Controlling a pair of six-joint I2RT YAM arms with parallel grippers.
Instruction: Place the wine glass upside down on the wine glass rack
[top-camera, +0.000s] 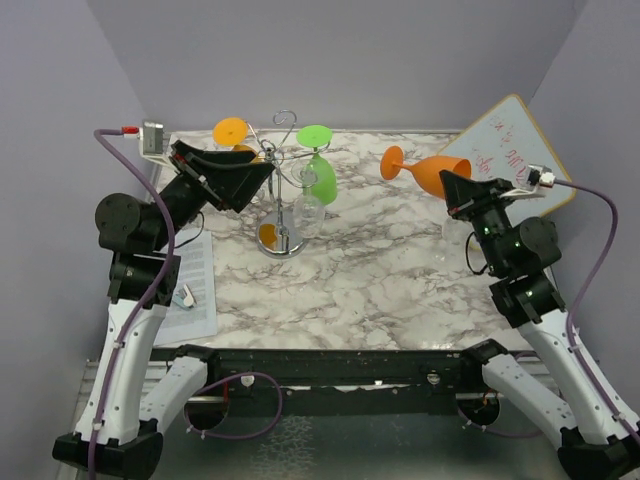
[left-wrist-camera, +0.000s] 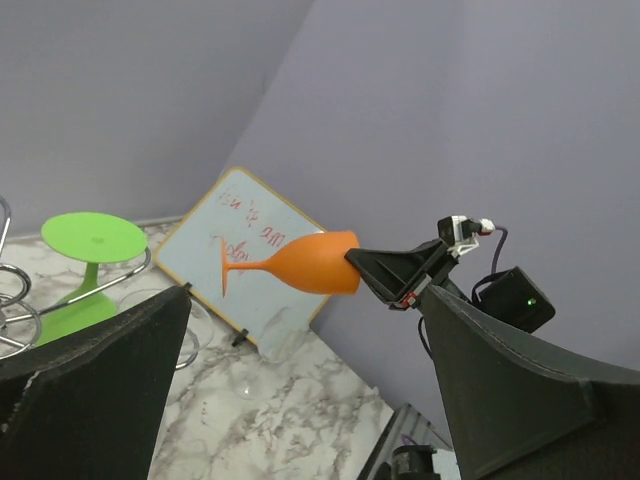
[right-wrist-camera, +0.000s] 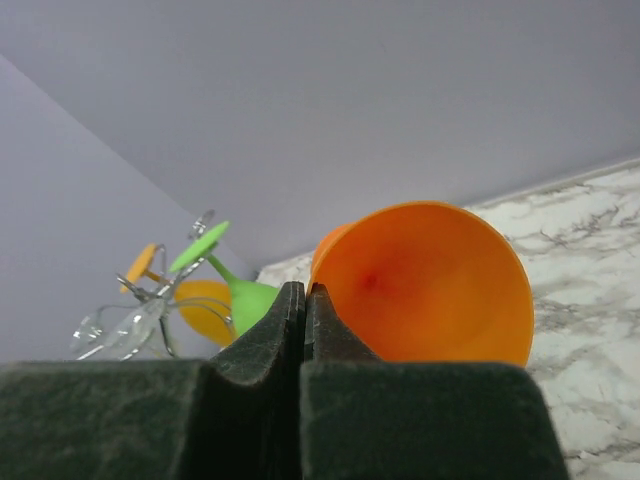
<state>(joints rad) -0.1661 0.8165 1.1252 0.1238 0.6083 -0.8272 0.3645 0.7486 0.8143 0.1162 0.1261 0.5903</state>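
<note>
Top external view, left to right: a printed sheet (top-camera: 190, 290) lies at the left edge of the marble table (top-camera: 350, 290). The left gripper (top-camera: 258, 175) hovers just beside the wine glass rack (top-camera: 285, 246), its fingers (left-wrist-camera: 100, 390) spread wide with nothing between them (the left wrist view shows the gap plainly). The rack stands toward the back of the table, left of centre. A green glass (top-camera: 320, 175) hangs upside down from its arms, with a second orange glass (top-camera: 230, 131) on its left side and a clear glass (top-camera: 310, 212) lower down.

Well apart to the right, the orange wine glass (top-camera: 425, 172) is held in the air on its side, foot pointing toward the rack and bowl mouth toward the right gripper (top-camera: 452, 190). That gripper's fingers (right-wrist-camera: 290, 340) are pinched together on the rim of the bowl, one inside and one outside. A whiteboard (top-camera: 515, 150) with red writing leans at the table's back right corner.
</note>
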